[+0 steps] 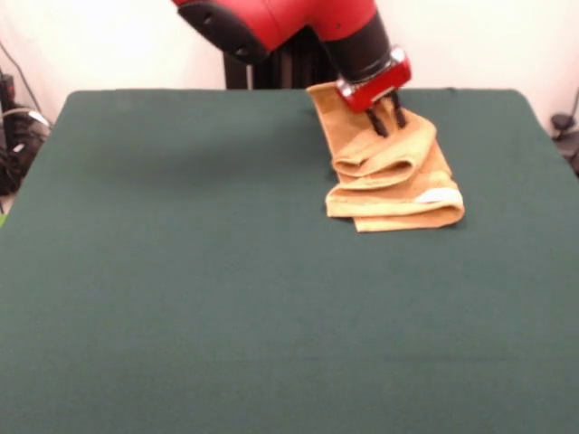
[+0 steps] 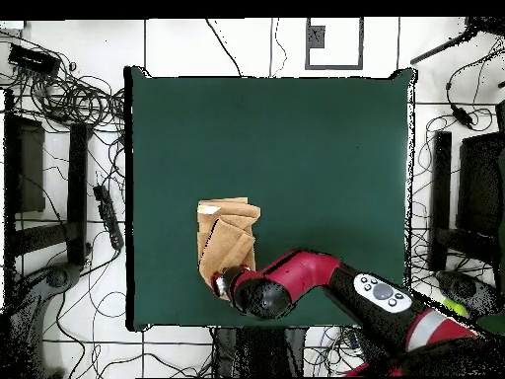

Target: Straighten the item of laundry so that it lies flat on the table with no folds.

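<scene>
Rumpled orange-tan terry hand towel (image 1: 391, 176) lying folded on dark green felt tabletop (image 1: 199, 271), near the robot-side edge.
Black-fingered red gripper (image 1: 387, 123) lowered onto the towel's far part, tips slightly parted, touching cloth; grasping or not, cannot tell. White label (image 1: 439, 195) at the towel's near corner.

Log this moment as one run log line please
phase: reaching | gripper: open, fingers down on towel | towel: bunched, folded in layers, not flat | table: green, towel near robot side
</scene>
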{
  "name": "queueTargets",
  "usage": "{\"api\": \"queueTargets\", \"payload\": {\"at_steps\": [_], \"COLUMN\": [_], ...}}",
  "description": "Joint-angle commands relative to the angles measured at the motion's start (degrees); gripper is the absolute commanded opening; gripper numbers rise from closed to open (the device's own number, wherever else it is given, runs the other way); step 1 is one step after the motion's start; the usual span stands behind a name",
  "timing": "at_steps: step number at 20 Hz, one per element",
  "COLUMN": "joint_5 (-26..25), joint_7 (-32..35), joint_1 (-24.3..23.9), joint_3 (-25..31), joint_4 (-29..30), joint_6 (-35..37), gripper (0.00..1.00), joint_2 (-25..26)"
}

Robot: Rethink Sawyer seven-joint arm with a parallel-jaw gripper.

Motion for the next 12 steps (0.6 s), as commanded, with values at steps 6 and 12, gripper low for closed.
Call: {"api": "queueTargets", "payload": {"at_steps": [6, 12], "joint_5": [-10.87, -7.82], "joint_7": [-0.65, -8.88], "joint_1": [11.42, 5.78], "joint_3": [-12.78, -7.74], "joint_4": [-17.06, -13.76], "joint_6": [-7.08, -2.86], "gripper": [0.0, 0.0], "joint_2": [4.82, 4.27]}}
